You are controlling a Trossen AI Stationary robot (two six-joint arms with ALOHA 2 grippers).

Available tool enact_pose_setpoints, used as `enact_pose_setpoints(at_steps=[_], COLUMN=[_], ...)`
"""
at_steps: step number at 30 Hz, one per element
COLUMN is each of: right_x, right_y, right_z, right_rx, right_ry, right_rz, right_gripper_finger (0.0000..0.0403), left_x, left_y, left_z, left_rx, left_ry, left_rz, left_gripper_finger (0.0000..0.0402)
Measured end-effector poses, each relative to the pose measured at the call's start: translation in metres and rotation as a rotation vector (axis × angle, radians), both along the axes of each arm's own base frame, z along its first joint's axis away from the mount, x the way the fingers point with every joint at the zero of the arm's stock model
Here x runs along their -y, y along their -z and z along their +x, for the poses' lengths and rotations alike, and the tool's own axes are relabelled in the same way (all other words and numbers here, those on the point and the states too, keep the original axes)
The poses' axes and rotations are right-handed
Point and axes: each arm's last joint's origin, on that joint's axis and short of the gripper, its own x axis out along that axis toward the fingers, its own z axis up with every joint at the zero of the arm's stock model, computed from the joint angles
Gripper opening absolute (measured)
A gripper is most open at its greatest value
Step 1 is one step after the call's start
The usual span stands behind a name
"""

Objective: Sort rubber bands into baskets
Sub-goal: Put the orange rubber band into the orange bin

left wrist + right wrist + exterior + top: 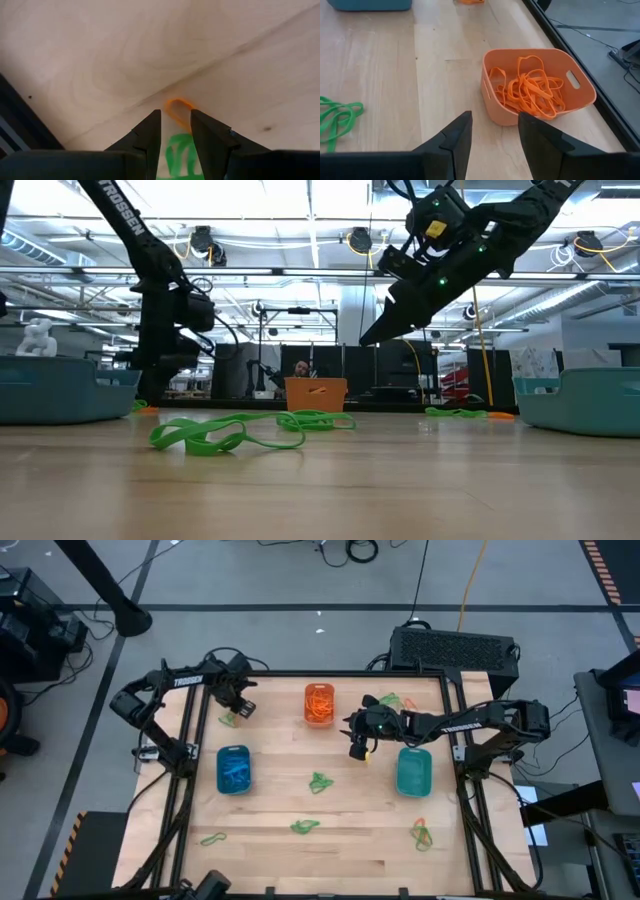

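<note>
The sorting is looking partly done; the orange basket [538,86] near the table's far edge is holding a heap of orange rubber bands [530,90], and the blue basket [233,769] on the left is showing blue bands [235,774] inside, while the teal-green basket [414,771] on the right is appearing empty as far as the high view lets me tell. Plenty is lying loose on the table [350,830]: a green band at the centre [320,782], another nearer the front [305,827], one at the front left [213,838], an orange-and-green pair at the front right [421,832], and a green clump at the far side [392,700].

The left gripper [175,127] is working at the far left corner, its jaws parted and reaching down around an orange band [178,107] and a green band [181,156], with nothing clearly gripped. The right gripper [493,131] is hanging released and empty above the table between the orange and teal-green baskets. By my judgement, most green bands are remaining to be sorted.
</note>
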Motion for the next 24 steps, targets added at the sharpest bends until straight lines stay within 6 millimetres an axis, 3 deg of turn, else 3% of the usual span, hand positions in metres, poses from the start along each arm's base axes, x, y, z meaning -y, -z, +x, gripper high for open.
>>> enact_pose_setpoints(at_steps=[9,20,24], right_x=[-0.001,-0.010,-0.015], right_y=[0.000,0.000,-0.002], right_z=[0.000,0.002,0.002], right_rx=[0.008,0.009,0.017], right_ry=[-0.008,-0.035,-0.049], right_rz=[0.033,0.039,0.037], right_gripper_finger=[0.0153,0.0153,0.0153], left_x=[-0.001,0.000,0.000], left_y=[0.001,0.007,0.007], left_z=[0.001,0.007,0.008], left_rx=[0.005,-0.011,-0.013], left_ry=[0.000,0.028,0.047], left_rz=[0.008,0.003,0.002], left_gripper_finger=[0.0107,0.0069,0.0034])
